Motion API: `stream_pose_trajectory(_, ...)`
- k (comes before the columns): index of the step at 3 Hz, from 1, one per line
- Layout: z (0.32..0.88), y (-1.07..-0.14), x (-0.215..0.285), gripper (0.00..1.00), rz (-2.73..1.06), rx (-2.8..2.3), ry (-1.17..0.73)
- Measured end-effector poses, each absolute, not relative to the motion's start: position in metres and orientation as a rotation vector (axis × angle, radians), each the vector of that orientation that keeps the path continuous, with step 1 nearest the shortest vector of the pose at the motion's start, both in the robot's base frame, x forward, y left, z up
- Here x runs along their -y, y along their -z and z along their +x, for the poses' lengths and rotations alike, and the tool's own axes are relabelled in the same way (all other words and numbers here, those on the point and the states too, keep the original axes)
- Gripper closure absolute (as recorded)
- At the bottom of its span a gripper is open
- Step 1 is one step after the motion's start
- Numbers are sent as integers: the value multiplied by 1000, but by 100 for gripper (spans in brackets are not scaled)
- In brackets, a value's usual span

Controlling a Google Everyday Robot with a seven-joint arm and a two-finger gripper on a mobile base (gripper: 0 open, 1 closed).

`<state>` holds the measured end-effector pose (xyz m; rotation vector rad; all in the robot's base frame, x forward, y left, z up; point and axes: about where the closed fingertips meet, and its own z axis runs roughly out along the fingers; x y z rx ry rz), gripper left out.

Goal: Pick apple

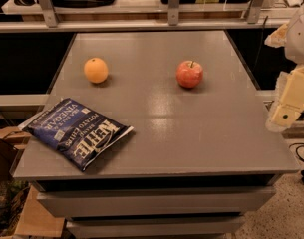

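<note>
A: Entry, apple [190,74]. Position?

B: On the grey table [201,138], right of centre, in the far half. It rests directly on the tabletop, with a faint shadow under it.

A: Orientation?

B: Upright. The short dark stem sits at the top and points up, leaning a little toward the far side. The body is close to round, so no long axis can be read; the stem line runs roughly vertical. The red skin faces the camera, with paler patches on it.

A: Neighbours?

B: The orange [95,70] lies at about the same depth, well apart to the left. The blue chip bag [76,132] lies flat at front-left, at a slant, with one corner over the table's left edge. Neither touches the apple.

A: Gripper [288,103]?

B: At the right margin of the view, cream-coloured, beyond the table's right edge and not above the tabletop. It sits a little nearer the camera than the apple and well apart from it.

A: Opening?

B: Fully open. Only part of it is in view, side-on.

A: Contact or load?

B: It touches neither the apple, the table nor the other items. Nothing is seen in its hold.
</note>
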<state>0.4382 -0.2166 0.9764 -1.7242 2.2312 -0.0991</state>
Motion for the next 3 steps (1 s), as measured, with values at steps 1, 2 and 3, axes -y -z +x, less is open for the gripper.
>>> stream_pose_trajectory(1, 438, -977, 217, 0, -1724, -2231, 99)
stream_pose_trajectory(2, 450, -981, 218, 0, -1745, -2213, 108)
stream_pose_trajectory(3, 473, -972, 217, 0, -1767, -2198, 88)
